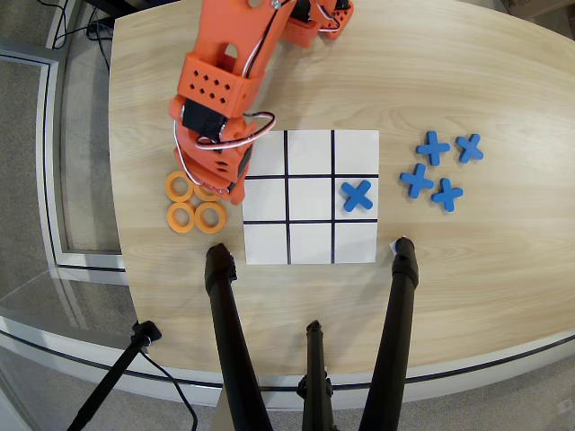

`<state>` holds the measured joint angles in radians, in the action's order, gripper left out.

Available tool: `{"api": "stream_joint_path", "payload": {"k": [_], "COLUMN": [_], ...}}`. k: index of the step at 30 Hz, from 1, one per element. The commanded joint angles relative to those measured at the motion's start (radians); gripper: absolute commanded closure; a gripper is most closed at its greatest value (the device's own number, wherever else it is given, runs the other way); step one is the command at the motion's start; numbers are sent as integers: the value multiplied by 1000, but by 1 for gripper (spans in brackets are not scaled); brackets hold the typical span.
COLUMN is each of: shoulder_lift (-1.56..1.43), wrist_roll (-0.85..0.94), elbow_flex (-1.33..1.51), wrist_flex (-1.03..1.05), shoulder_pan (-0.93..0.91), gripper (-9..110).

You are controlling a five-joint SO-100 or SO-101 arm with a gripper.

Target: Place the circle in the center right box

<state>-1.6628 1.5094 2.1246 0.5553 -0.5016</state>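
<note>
- Overhead view: orange arm [225, 81] leans down over the ring cluster, left of the board [310, 197].
- Gripper [218, 189] sits atop the upper-right circle [206, 191], mostly covering it; jaw gap hidden, can't tell if wide or closed.
- 3 other rings [210, 216] lie beside it, touching.
- Center left box [264, 198], empty white cell, just right of the gripper.
- Blue cross [357, 195] in the opposite mid-row cell; 4 more crosses [433, 148] on the table [467, 269], right of the board.

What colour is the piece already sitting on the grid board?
Blue: a cross-shaped piece in the board's middle-row end cell, seen in the overhead view.
</note>
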Motion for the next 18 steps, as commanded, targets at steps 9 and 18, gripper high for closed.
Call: {"api": "stream_joint_path", "payload": {"k": [9, 18], "shoulder_lift": [89, 133], "wrist_roll": [5, 5], "elbow_flex": [-40, -28], "wrist_flex": [-54, -98], "shoulder_pan": [-29, -32], "gripper": [81, 82]}}
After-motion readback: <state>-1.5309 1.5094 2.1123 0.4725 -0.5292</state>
